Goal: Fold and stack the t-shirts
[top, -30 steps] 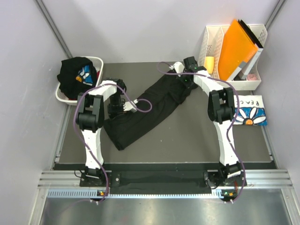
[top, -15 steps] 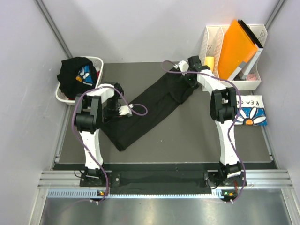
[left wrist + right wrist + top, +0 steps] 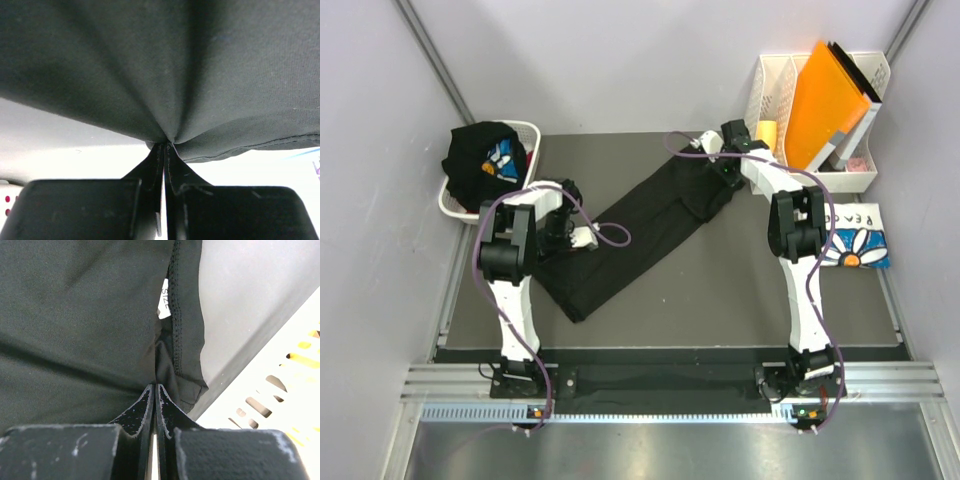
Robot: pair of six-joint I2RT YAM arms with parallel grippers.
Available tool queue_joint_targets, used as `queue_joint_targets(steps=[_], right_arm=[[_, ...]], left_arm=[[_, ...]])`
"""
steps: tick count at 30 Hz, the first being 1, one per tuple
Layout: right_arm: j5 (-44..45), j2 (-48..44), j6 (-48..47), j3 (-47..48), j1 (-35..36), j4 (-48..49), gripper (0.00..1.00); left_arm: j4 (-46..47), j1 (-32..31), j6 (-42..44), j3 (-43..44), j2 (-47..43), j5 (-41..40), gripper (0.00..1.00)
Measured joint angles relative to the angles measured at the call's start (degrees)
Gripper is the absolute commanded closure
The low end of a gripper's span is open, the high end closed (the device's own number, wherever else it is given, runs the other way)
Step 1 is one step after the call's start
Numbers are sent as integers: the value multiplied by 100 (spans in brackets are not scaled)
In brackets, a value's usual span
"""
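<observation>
A black t-shirt (image 3: 640,225) stretches in a long diagonal band across the dark mat, from near left to far right. My left gripper (image 3: 557,228) is shut on its left end; in the left wrist view the fabric (image 3: 190,70) bunches into the closed jaws (image 3: 165,145). My right gripper (image 3: 723,172) is shut on the far right end, pinching cloth (image 3: 75,315) by a stitched hem and size label (image 3: 156,386). Another black t-shirt (image 3: 480,160) with a blue and white print lies bundled in the basket. A folded white t-shirt (image 3: 855,240) with a daisy print lies at the right.
A white laundry basket (image 3: 525,135) sits at the far left corner. A white file rack (image 3: 770,90) holding an orange folder (image 3: 825,95) stands at the far right. Purple cables (image 3: 605,235) trail from both wrists over the shirt. Grey walls close in on both sides.
The left gripper has pulled its end of the shirt leftward and the right gripper has shifted slightly back and right. The shirt is drawn into a straighter, tauter band.
</observation>
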Motion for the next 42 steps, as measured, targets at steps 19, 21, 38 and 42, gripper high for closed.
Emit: queue_joint_targets(steps=[19,21,38,42], right_arm=[[-4,-1132,42,-503,35,-129,84],[-4,-1263,20,-503,61,-129,100],[-420,-542,323,155,647,-227,100],[-431,-398,369,155,717,-227,100]], left_arm=[[282,264,269,361,-514,798,81],[343,264,297,361,-533,831,80],[1154,264,-98,549,-793,1093,100],[1307,267,-74,398,-1108,1209,100]])
